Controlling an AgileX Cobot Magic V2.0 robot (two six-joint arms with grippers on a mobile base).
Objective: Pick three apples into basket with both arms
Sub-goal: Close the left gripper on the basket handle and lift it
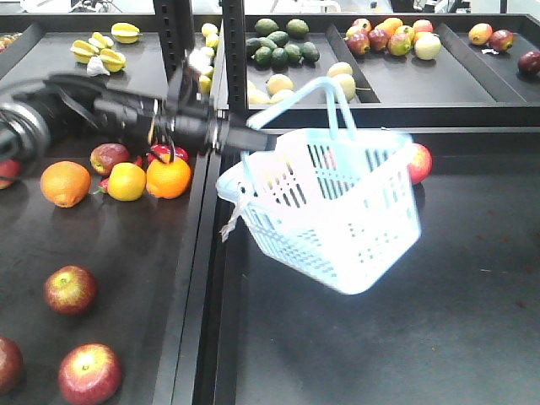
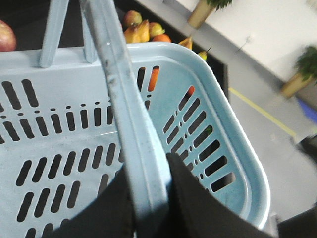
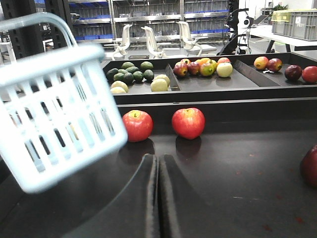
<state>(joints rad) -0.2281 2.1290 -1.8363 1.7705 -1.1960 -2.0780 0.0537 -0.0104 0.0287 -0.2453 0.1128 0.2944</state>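
The pale blue basket (image 1: 337, 202) hangs tilted in the air over the right tray. My left gripper (image 2: 148, 163) is shut on one of its hoop handles (image 2: 116, 89), and the left arm (image 1: 126, 118) reaches in from the left. In the right wrist view two red apples (image 3: 137, 125) (image 3: 188, 122) sit against the tray's back wall, and a darker one (image 3: 309, 166) shows at the right edge. The basket (image 3: 54, 119) hangs left of them. One apple (image 1: 419, 162) peeks out behind the basket. My right gripper (image 3: 158, 157) is shut and empty, low over the tray.
The left tray holds oranges (image 1: 168, 177), a yellow fruit (image 1: 126, 181) and more red apples (image 1: 70, 288) (image 1: 89, 373). Back trays carry avocados (image 1: 278, 46), mixed fruit (image 1: 392, 38) and star fruit (image 1: 101, 51). A black post (image 1: 232, 51) stands between the trays.
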